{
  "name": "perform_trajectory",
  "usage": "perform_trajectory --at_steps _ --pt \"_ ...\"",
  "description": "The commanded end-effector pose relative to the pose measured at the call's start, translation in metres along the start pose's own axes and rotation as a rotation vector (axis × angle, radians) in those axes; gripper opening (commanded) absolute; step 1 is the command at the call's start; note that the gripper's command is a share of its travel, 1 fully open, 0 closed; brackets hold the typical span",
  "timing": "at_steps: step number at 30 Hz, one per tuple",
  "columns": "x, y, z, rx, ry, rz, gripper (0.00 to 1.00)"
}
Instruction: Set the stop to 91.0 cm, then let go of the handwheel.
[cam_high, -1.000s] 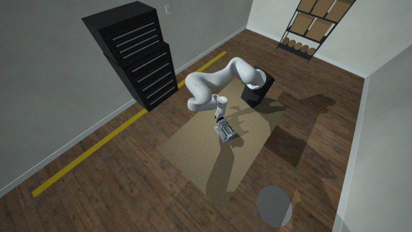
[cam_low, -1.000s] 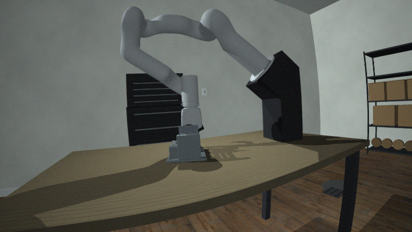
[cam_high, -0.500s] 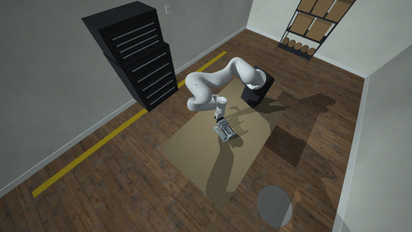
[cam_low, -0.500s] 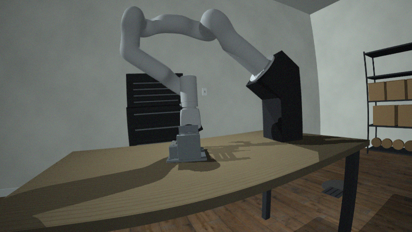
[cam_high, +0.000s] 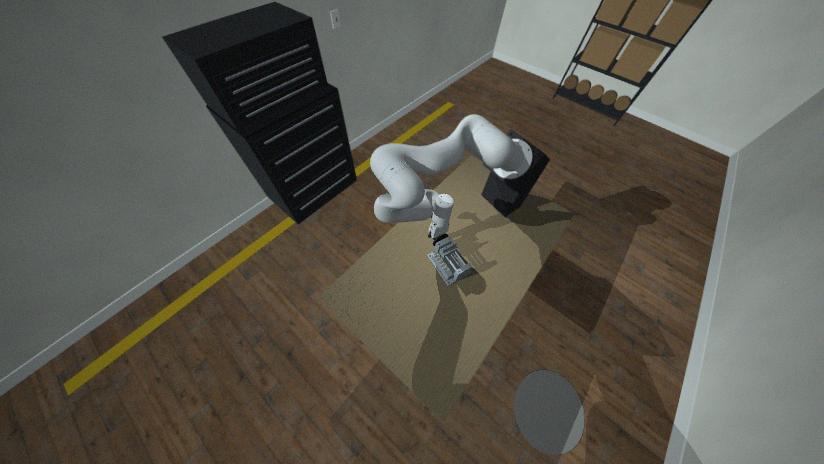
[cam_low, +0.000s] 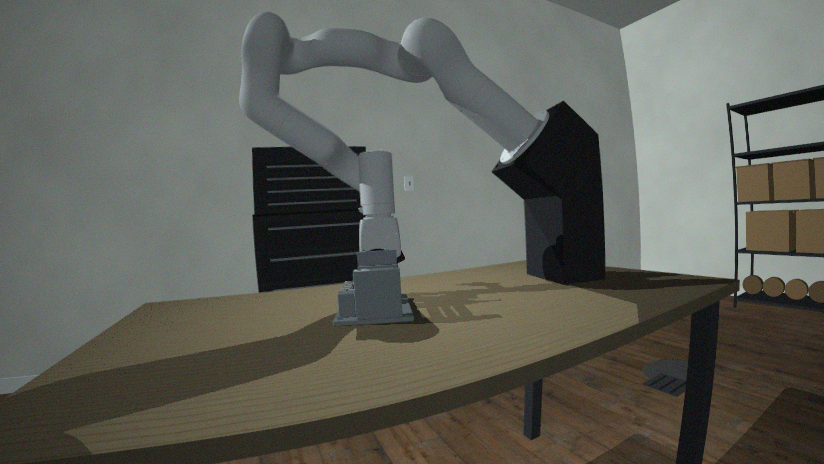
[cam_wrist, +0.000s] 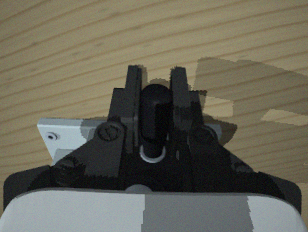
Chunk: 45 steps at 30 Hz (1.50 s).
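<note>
- End effector (cam_high: 439, 235) (cam_low: 378, 239) (cam_wrist: 155, 86) nearly closed, its two fingers drawn in on a black, round-ended knob (cam_wrist: 155, 112); the wrist view shows the grip, while the other two views are too coarse or blocked to show it.
- The knob looks like the handwheel's handle; the wheel itself is mostly hidden by the end effector, so its angle cannot be told.
- A pale ring (cam_wrist: 151, 159) shows at the near end of the knob.
- The grey fixture (cam_high: 452, 267) (cam_low: 377, 293) (cam_wrist: 64, 134) sits on the desk (cam_high: 369, 305) (cam_low: 490, 340) (cam_wrist: 75, 55), directly below the arm's wrist, its flat base plate on the wood.
- Rails run along the fixture in the top view; the stop cannot be picked out surely, nor its setting read.
- The white arm (cam_high: 420, 158) (cam_low: 345, 48) arches from a black pedestal (cam_high: 500, 195) (cam_low: 583, 213) on the desk, its last section pointing down.
- A black drawer cabinet (cam_high: 299, 149) (cam_low: 262, 247) stands by the wall, well apart from the fixture.
</note>
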<state>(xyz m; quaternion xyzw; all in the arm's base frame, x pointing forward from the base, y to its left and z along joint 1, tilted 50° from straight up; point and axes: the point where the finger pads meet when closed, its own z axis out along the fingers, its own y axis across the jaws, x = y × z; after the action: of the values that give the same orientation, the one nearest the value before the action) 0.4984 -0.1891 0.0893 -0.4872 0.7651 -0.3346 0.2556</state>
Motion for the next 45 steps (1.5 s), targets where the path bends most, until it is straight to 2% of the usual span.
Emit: perform_trajectory --at_steps 1,28,29,45 --pt "0.0000 -0.0004 -0.0002 0.000 0.000 0.000 0.06" --pt "0.0000 -0.0006 -0.0001 0.000 0.000 0.000 0.06" --pt "0.0000 -0.0006 -0.0001 0.000 0.000 0.000 0.57" --pt "0.0000 -0.0006 -0.0001 0.000 0.000 0.000 0.57"
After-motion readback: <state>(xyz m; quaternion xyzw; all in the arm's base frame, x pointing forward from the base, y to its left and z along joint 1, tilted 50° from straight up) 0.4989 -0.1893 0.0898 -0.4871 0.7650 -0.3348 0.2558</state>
